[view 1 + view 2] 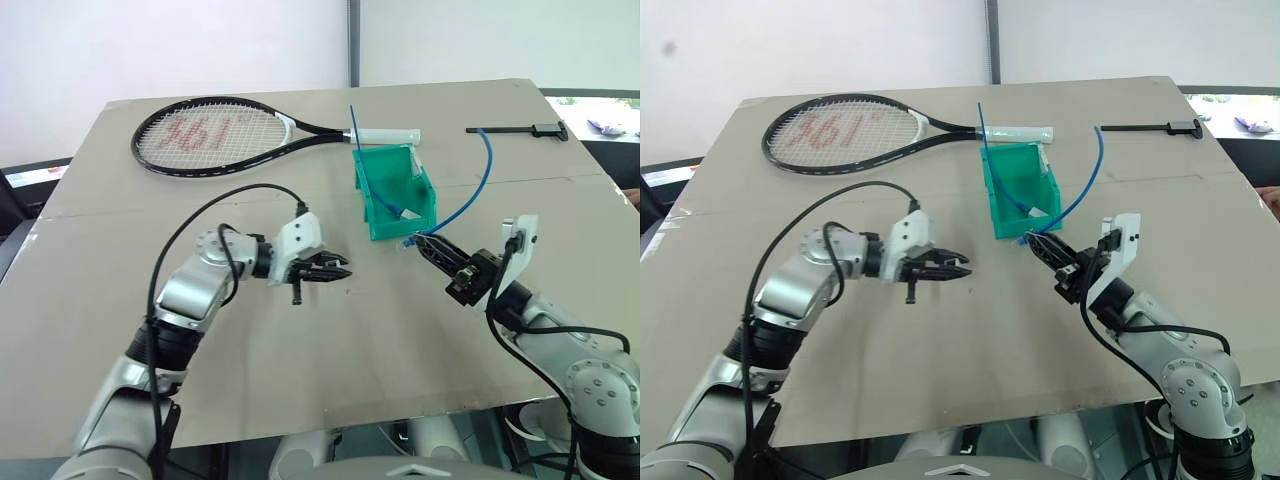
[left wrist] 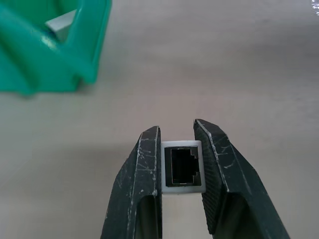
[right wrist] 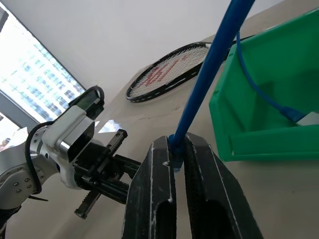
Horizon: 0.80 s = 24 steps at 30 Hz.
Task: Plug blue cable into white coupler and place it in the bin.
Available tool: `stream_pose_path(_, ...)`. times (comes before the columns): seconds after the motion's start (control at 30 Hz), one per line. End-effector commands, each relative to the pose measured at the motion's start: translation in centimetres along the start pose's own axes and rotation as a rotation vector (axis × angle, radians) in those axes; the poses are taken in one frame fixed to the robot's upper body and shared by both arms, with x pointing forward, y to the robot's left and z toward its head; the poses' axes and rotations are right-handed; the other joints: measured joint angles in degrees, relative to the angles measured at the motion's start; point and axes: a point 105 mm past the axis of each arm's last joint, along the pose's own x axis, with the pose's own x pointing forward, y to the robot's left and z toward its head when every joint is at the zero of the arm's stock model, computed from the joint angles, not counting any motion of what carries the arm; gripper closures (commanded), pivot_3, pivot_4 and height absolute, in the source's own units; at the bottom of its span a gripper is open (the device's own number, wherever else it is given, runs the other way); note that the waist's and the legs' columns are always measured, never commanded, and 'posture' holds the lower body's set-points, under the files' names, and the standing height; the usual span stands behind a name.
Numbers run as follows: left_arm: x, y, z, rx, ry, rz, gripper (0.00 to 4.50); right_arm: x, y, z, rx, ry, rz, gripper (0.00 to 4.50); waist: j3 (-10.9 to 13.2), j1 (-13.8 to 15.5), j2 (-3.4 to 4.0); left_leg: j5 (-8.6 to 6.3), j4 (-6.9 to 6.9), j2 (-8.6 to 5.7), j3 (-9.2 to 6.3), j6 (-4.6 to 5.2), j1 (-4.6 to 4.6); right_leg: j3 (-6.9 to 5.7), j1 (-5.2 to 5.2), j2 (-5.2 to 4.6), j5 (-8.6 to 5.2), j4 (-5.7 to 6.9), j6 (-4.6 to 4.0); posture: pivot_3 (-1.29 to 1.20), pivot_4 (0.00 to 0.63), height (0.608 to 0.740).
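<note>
**Plug and socket lined up, not yet joined**

White coupler (image 2: pixel 183 166) clamped between the left gripper (image 1: pixel 338 268) jaws, dark socket opening facing outward past the fingertips, presumably so the plug can go straight in. Blue cable (image 1: pixel 478 185) pinched near its plug end by the clenched right gripper (image 1: pixel 428 246) jaws, plug tip poking just beyond them toward the left gripper. From that grip, cable arcing up and away, other end standing free in the air; likely held this way so only the short stiff end needs steering. Gap of bare worktop (image 1: pixel 330 350) between the two sets of jaws, tips pointing roughly at each other but well apart; mating step judged not yet done.

Bin standing just beyond the right jaws, low cut-out front turned toward them, handy for the drop afterwards. Tennis racket (image 1: pixel 215 135) lying farther off beyond the left jaws, red marking on its strings, not legible enough to read. Small black tool (image 1: pixel 520 129) far beyond the right jaws. No other readable writing.
</note>
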Motion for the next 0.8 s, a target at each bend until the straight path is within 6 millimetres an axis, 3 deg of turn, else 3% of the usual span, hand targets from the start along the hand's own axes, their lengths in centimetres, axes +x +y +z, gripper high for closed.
stream_pose_path(0.03,0.8,0.2,0.1,0.066,0.035,-0.013,4.08,-0.5,1.1,0.9,-0.050,-0.034,0.010,4.50,0.00,0.09,0.00,0.00,0.00,0.00,0.00,0.00,0.00,0.00,0.00,0.01,0.00,0.00,0.00,0.00,0.150,0.740)
stream_pose_path(0.3,2.4,-0.3,-1.6,0.113,0.057,-0.053,4.08,-1.0,1.3,0.6,-0.063,-0.039,-0.026,4.50,-0.02,0.25,-0.01,0.00,0.03,0.00,0.04,0.00,0.00,0.04,0.00,-0.03,0.00,0.00,0.00,0.00,0.150,0.740)
stream_pose_path(0.33,2.6,-0.5,-1.9,0.111,0.059,-0.064,3.28,-1.1,1.3,0.5,-0.066,-0.039,-0.030,4.50,-0.02,0.30,-0.01,0.00,0.03,0.00,0.04,0.00,0.01,0.04,0.01,-0.05,0.00,0.00,0.00,0.00,0.150,0.740)
stream_pose_path(0.37,2.7,-0.7,-2.2,0.112,0.059,-0.076,3.02,-1.1,1.4,0.5,-0.068,-0.038,-0.033,4.50,-0.03,0.35,-0.01,0.00,0.04,0.00,0.04,0.00,0.01,0.04,0.01,-0.05,0.00,0.00,0.00,0.00,0.150,0.740)
stream_pose_path(0.53,2.7,-0.3,-2.2,0.141,0.024,-0.036,0.74,-1.1,1.5,0.3,-0.081,-0.029,-0.032,4.50,-0.03,0.30,-0.02,0.01,0.08,-0.01,0.04,0.01,0.00,0.04,0.02,-0.04,0.00,0.00,0.01,0.00,0.150,0.740)
stream_pose_path(0.8,0.7,0.3,-2.6,0.102,-0.003,0.027,0.74,-0.7,1.6,-0.1,-0.110,0.005,-0.006,4.50,-0.03,0.14,-0.02,0.00,0.08,0.00,0.04,0.01,0.00,0.04,0.01,-0.04,0.00,0.01,0.01,0.00,0.150,0.740)
